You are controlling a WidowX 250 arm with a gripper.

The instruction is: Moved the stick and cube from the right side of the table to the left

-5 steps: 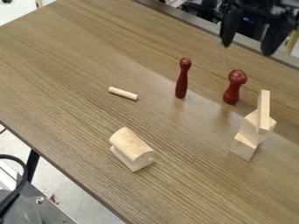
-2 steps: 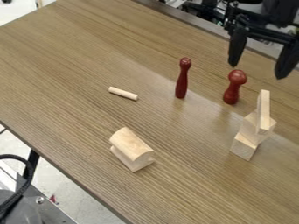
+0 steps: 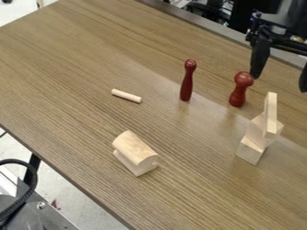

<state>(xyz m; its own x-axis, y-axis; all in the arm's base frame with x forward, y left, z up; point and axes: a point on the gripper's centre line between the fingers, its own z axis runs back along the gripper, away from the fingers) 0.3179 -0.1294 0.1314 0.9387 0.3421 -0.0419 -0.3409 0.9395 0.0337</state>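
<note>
My pincer [image 3: 280,84] is open at two o'clock on the view; the stick [image 3: 271,112] and cube-like blocks [image 3: 257,127] are at three.
On the wooden tabletop [image 3: 72,67], the two cube-like blocks form a stack, with the stick tilted on top; my pincer's fingers are spread apart nearby. Between six and seven o'clock sits an arch-topped wooden piece [image 3: 135,150]. The slim red pin [image 3: 187,81] is upright at one o'clock, the stout red pin [image 3: 239,92] upright at two, and the little dowel [image 3: 126,96] lies on its side between ten and eleven.
</note>
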